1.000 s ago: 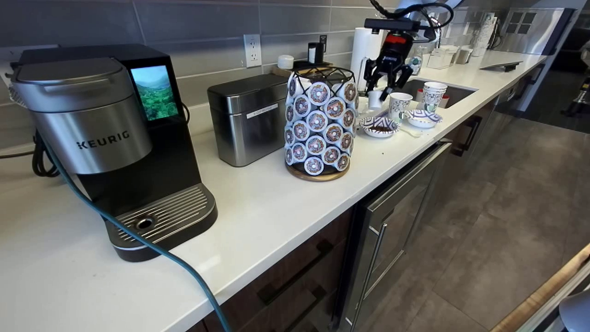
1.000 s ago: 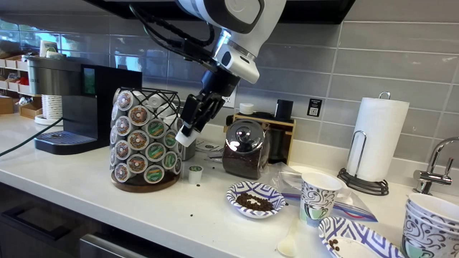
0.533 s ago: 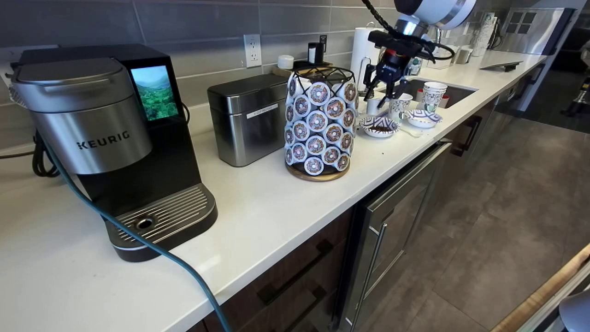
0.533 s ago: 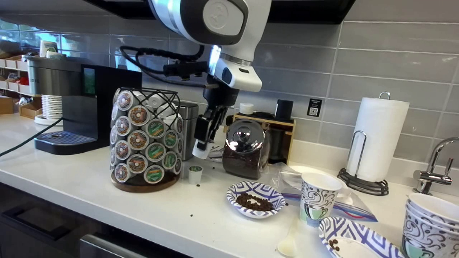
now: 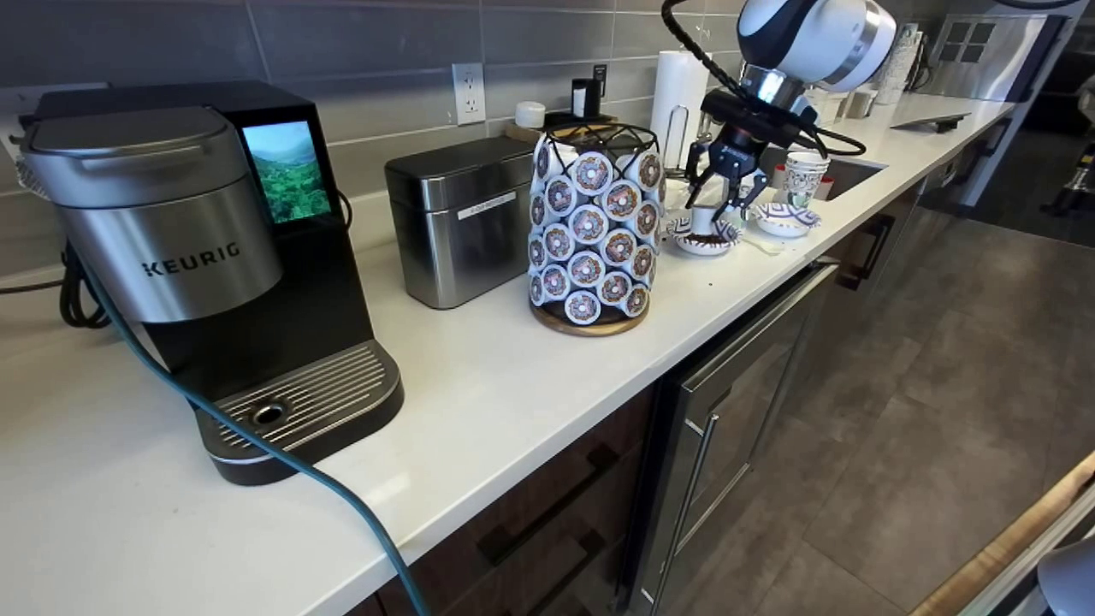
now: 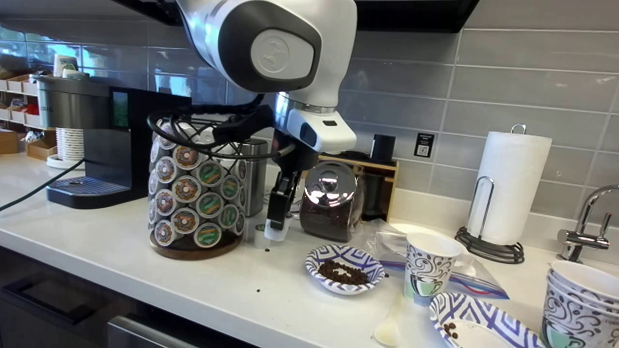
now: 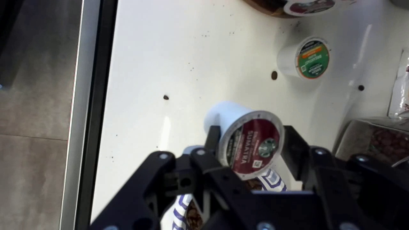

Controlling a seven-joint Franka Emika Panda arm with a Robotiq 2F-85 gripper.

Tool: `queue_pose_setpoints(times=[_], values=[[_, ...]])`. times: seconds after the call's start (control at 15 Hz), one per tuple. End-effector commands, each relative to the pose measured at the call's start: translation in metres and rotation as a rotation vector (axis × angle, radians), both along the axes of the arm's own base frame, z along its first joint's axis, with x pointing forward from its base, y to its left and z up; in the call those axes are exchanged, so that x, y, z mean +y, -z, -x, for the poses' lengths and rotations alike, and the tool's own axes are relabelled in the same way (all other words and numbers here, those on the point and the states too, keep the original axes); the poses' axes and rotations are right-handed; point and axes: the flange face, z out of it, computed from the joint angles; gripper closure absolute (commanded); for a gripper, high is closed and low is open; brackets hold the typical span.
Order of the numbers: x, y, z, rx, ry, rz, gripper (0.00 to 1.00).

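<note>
A: Near edge first, in an exterior view.

B: Right: stacked paper cups (image 6: 575, 309). Left of them, a shallow bowl (image 6: 483, 316) with a few beans (image 6: 450, 330) in it. Farther left, a white spoon (image 6: 387, 332), flat on the desk (image 6: 217, 290).

A: One row back?

B: Single cup (image 6: 430, 263), upright, a clear bag (image 6: 476, 280) lying behind it. To the left, a second bowl (image 6: 346, 288), blue-patterned, dark beans (image 6: 355, 277) heaped inside.

A: Now the pincer (image 7: 251, 132). How wide?

B: Narrow. Fingertips (image 7: 213, 137) a coffee pod's width apart, clamped from either side on the Sumatra pod (image 7: 246, 140). Wrist view is plain on this: white body, maroon lid turned toward the lens.

A: Resting or raised?

B: Raised. Above the desk in both exterior views. In an exterior view the held pod (image 6: 276, 233) is left of the second bowl, leaning slightly.

A: Anything beside it?

B: A green-lidded pod (image 7: 303, 59), upright on the desk. Near but apart in the wrist view; in an exterior view the held pod partly covers it. Loose beans (image 7: 274, 75) lie about on the desk.

A: Beyond?

B: At left, a loaded pod rack (image 6: 196, 251), wire above, round wooden foot. Past the pincer, to its right, a jar (image 6: 324, 220) with dark contents. Farther, a paper towel roll (image 6: 510, 188) at right; a coffee machine (image 6: 138, 145), far left.
</note>
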Motion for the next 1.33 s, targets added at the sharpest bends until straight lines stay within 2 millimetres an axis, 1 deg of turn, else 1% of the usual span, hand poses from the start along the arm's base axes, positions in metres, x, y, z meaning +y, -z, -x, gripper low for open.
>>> queue_pose_setpoints(times=[0.0, 0.47, 0.67, 0.8, 0.87, 0.93, 1.0, 1.07, 1.13, 1.27], values=[[-0.003, 0.013, 0.01, -0.012, -0.03, 0.018, 0.74], [-0.016, 0.051, 0.017, -0.057, -0.014, 0.08, 0.74], [-0.017, 0.067, 0.015, -0.066, -0.01, 0.084, 0.74], [-0.019, 0.073, 0.013, -0.07, -0.005, 0.087, 0.74], [-0.019, 0.076, 0.013, -0.071, -0.003, 0.087, 0.71], [-0.02, 0.078, 0.012, -0.069, -0.002, 0.083, 0.25], [-0.02, 0.079, 0.011, -0.067, -0.004, 0.08, 0.26], [-0.02, 0.08, 0.011, -0.064, -0.004, 0.076, 0.24], [-0.02, 0.08, 0.01, -0.064, -0.007, 0.073, 0.18], [-0.021, 0.077, 0.009, -0.068, -0.009, 0.072, 0.02]])
